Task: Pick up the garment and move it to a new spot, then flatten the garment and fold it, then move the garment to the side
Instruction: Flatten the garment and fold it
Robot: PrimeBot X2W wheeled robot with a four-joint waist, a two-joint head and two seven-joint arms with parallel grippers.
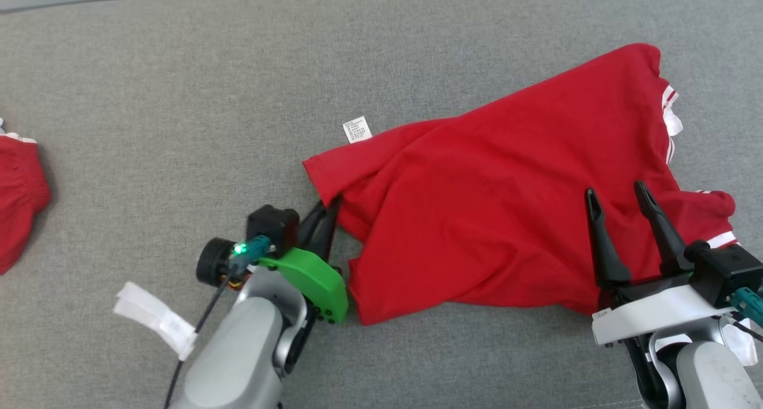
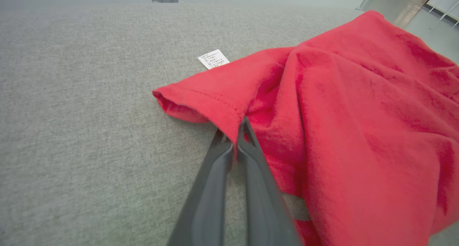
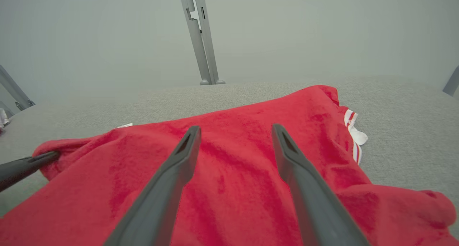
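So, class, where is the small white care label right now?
In the head view the small white care label lies on the grey fabric surface at the red garment's upper-left edge.

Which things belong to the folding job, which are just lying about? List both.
Job: red garment; left gripper, jaws shut on its hem; right gripper, jaws open over it.
Lying about: second red cloth at left edge; white tag by left arm.

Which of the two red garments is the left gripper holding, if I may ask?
The large red shirt with the white care label at its edge; the other red garment lies apart, far left.
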